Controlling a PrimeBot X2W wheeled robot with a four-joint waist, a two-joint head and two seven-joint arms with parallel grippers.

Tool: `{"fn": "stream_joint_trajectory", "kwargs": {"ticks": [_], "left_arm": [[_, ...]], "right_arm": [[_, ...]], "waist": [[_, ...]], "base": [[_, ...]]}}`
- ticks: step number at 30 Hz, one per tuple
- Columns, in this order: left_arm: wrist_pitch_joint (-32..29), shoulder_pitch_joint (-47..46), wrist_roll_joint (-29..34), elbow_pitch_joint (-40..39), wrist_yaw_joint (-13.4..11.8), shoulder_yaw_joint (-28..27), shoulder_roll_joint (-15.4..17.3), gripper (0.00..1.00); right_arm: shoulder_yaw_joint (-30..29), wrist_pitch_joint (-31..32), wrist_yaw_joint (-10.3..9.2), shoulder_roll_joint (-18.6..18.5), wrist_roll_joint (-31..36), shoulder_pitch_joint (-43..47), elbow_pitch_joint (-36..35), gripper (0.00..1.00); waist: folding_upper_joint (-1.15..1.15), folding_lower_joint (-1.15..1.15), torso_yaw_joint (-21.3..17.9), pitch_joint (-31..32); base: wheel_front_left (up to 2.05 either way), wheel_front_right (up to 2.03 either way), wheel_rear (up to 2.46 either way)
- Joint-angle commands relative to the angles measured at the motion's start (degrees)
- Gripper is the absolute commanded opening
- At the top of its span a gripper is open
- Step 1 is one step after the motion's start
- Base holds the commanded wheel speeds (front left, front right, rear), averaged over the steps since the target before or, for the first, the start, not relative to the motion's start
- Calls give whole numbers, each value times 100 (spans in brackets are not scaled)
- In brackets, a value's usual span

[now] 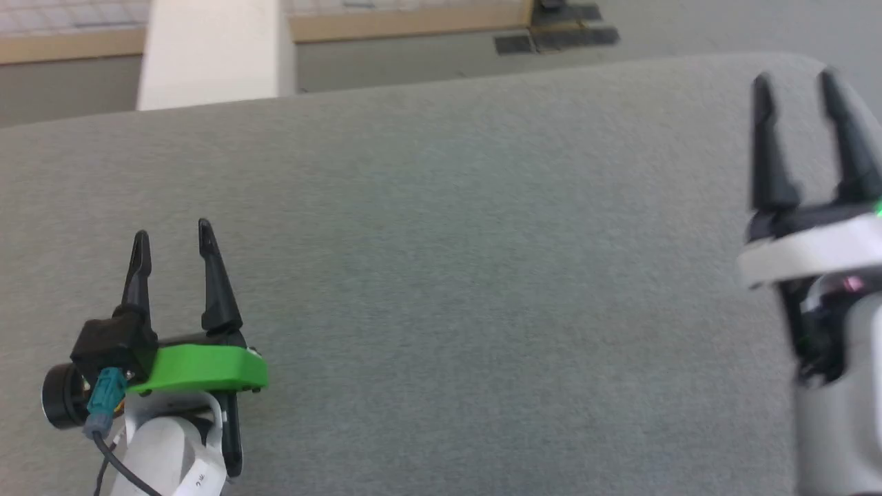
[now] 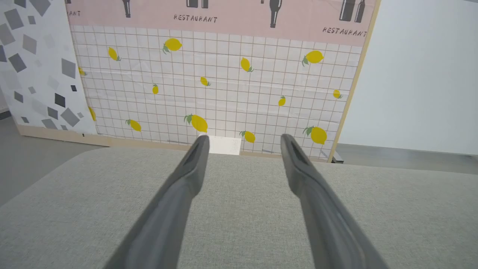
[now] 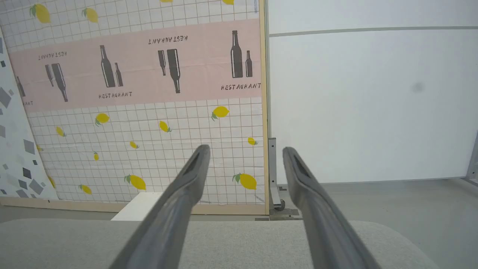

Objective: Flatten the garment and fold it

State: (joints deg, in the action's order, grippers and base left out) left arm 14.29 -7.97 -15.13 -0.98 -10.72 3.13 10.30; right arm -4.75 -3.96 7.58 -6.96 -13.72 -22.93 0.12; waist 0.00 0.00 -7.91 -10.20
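The light pink garment is out of view. My left gripper (image 1: 172, 234) hangs open at the lower left over the grey fabric surface (image 1: 441, 275), nothing between its fingers. The same gripper (image 2: 242, 139) points across that surface toward the far edge in the left wrist view. My right gripper (image 1: 796, 79) is raised at the right edge, open and holding nothing. In the right wrist view this gripper (image 3: 244, 149) aims past the surface's rounded far edge (image 3: 239, 228) at the wall.
Beyond the grey surface stands a tiled panel with lemons and a pink restaurant band (image 2: 224, 74). A white block (image 1: 213, 52) stands behind the far edge. A plain white wall panel (image 3: 373, 104) and grey floor (image 3: 392, 198) lie to the right.
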Motion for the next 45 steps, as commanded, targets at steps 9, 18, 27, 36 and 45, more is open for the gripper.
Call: {"fn": "stream_joint_trajectory", "kwargs": {"ticks": [9,18,27,36,45], "left_arm": [[61,144,139,427,32,171,-129,100],[67,165,179,865,243,366,-116,100],[69,174,77,1232,464,503,-125,100],[70,117,-12,1412,622,465,-204,100],[41,114,-12,1475,661,489,-186,0]], "right_arm": [[11,-792,-9,404,-60,962,531,100],[202,-1033,-9,407,149,1608,1046,100],[376,-1081,-9,408,535,1878,1150,100],[434,-1096,-9,408,465,2024,1155,100],[460,-1034,0,403,465,1970,1154,0]], "waist": [[0,0,625,638],[0,0,734,782],[0,0,695,882],[0,0,707,870],[0,0,711,879]], "base": [[0,0,0],[0,0,0],[0,0,0],[0,0,0],[0,0,0]]}}
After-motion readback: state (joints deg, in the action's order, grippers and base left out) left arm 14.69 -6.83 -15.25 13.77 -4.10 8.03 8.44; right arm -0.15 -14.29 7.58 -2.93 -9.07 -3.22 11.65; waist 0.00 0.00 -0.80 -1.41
